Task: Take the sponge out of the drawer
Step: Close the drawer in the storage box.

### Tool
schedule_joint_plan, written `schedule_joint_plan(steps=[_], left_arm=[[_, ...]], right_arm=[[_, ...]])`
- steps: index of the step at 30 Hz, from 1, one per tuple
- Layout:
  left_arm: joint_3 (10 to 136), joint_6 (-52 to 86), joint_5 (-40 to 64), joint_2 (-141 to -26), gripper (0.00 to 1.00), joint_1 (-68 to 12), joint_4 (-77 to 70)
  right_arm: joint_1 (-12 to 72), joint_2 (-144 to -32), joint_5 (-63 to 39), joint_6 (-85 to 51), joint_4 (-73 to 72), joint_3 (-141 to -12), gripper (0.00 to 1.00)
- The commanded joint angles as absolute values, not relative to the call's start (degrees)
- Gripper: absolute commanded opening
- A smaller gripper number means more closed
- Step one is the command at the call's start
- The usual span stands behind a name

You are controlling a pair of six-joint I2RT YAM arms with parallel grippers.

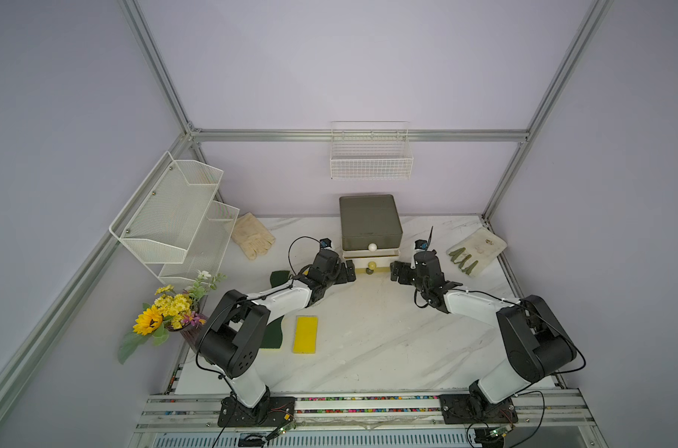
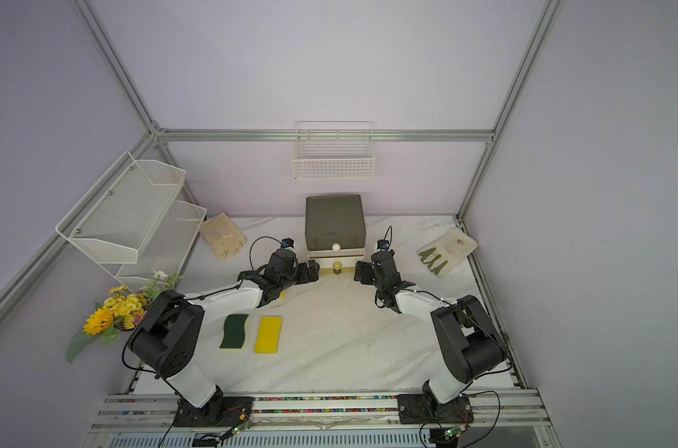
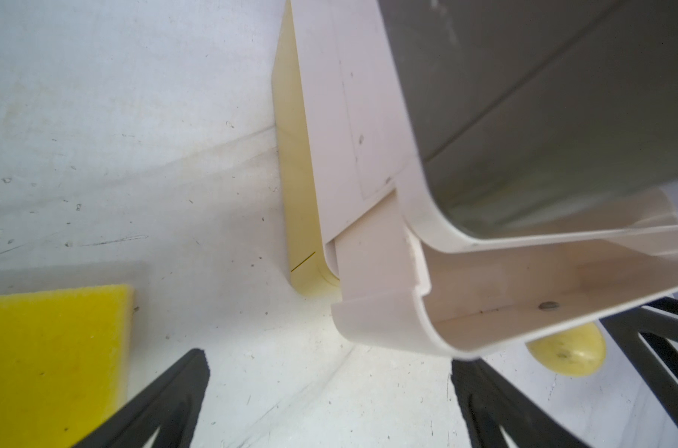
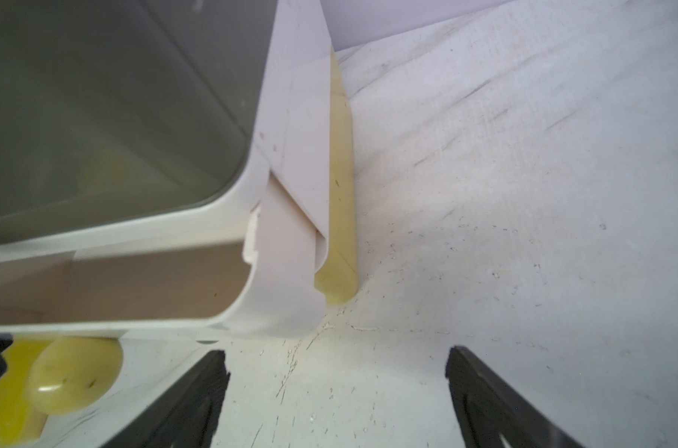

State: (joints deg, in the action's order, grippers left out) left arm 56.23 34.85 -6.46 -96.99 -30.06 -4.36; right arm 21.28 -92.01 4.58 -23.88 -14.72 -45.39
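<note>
Your left end effector [image 1: 350, 270] and right end effector [image 1: 394, 272] are open beside the smooth drawer [image 1: 371, 254]. A flat yellow sponge [image 1: 305, 334] lies on the table [image 1: 387, 341]

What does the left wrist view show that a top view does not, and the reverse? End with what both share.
Left wrist only: a screw head inside the front of the pulled-out white drawer. Top view only: flowers, a cream glove, a green-fingered glove, a wire basket, a mesh shelf and a green-topped sponge. Shared: the drawer unit, its yellow-green knob, the marble table and the open left end effector.
</note>
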Motion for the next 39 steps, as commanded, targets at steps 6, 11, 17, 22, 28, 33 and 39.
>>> schedule_joint_plan(steps=[6, 11, 17, 22, 28, 33, 39], left_arm=[[54.7, 35.7, -8.1, -96.1, 1.00, -29.2, -12.1], [54.0, 36.5, -7.6, -96.6, 1.00, -28.5, -14.5], [53.3, 38.0, -6.0, -97.4, 1.00, -27.5, -17.9], [53.4, 38.7, -4.8, -98.4, 1.00, -27.1, -19.3], [53.4, 38.9, -3.9, -99.0, 1.00, -26.9, -20.3], [53.1, 38.9, -4.0, -98.6, 1.00, -26.8, -20.1], [53.6, 38.4, -3.6, -98.7, 1.00, -26.6, -19.4]], right_arm=[[17.8, -92.2, -4.1, -30.3, -22.2, -43.4, 0.92], [16.7, -93.6, -7.1, -32.6, -24.1, -43.5, 0.93], [15.7, -95.3, -10.9, -35.5, -25.7, -44.1, 0.93], [14.4, -96.6, -13.1, -37.5, -26.5, -44.3, 0.93], [13.6, -98.2, -15.2, -38.9, -27.1, -45.3, 0.93], [12.7, -99.2, -17.0, -40.4, -27.2, -46.2, 0.93], [11.9, -100.9, -18.8, -41.9, -27.2, -47.7, 0.93]])
